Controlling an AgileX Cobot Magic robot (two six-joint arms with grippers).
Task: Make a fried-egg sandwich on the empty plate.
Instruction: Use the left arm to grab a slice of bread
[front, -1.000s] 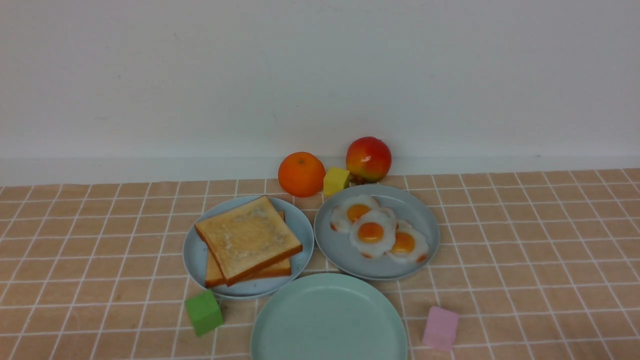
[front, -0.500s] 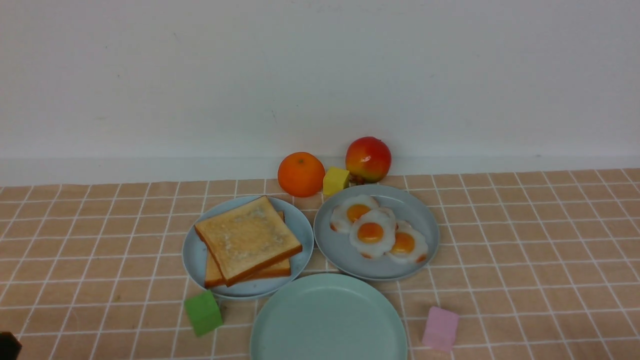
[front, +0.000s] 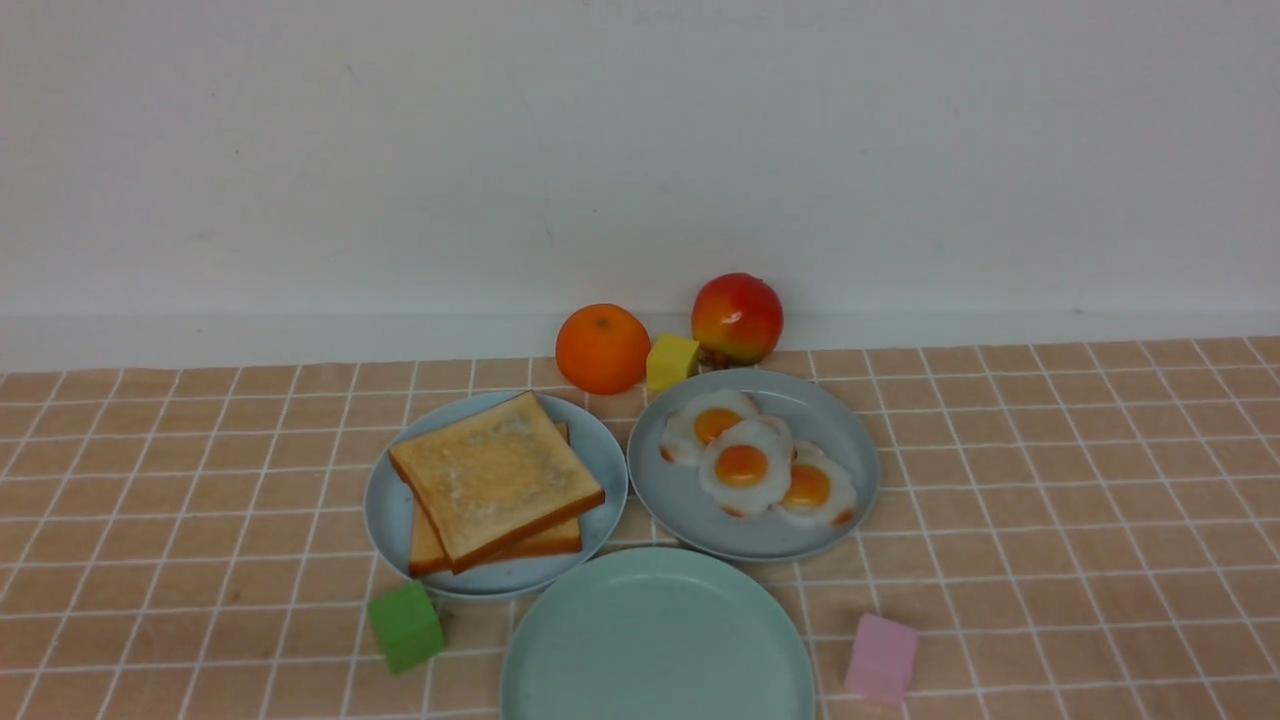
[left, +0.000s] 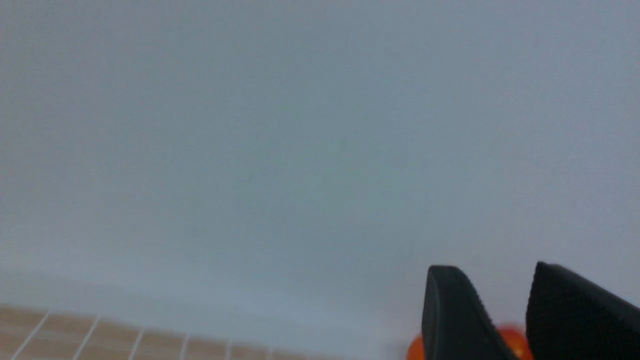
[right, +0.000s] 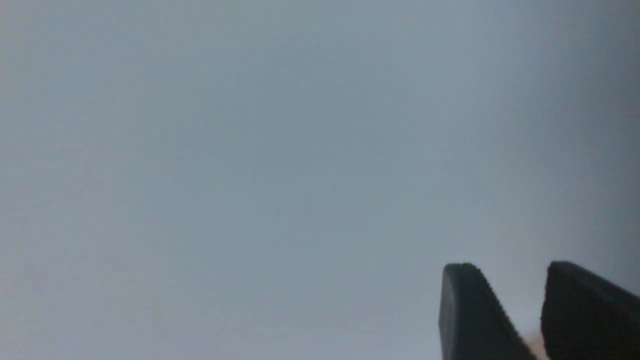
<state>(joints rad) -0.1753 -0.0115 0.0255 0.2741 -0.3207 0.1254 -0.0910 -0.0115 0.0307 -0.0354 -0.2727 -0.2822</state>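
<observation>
Two spread, empty: left gripper (left: 495, 270), right gripper (right: 511, 267) | checked peach cloth (front: 1050, 480) | white wall (front: 640, 150)

The empty plate (front: 657, 640) lies nearest on the table (front: 1050, 480). Behind it to the left, the toast plate (front: 390, 510) carries two stacked toasts (front: 495, 478). Just beside that, to the right, the egg plate (front: 850, 440) holds three overlapping eggs (front: 742, 465). Behind both, by the wall (front: 640, 150), stand the orange (front: 603, 348), back cube (front: 672, 361) and apple (front: 737, 318), left to right. The left cube (front: 406, 625) and right cube (front: 881, 657) flank the empty plate.
</observation>
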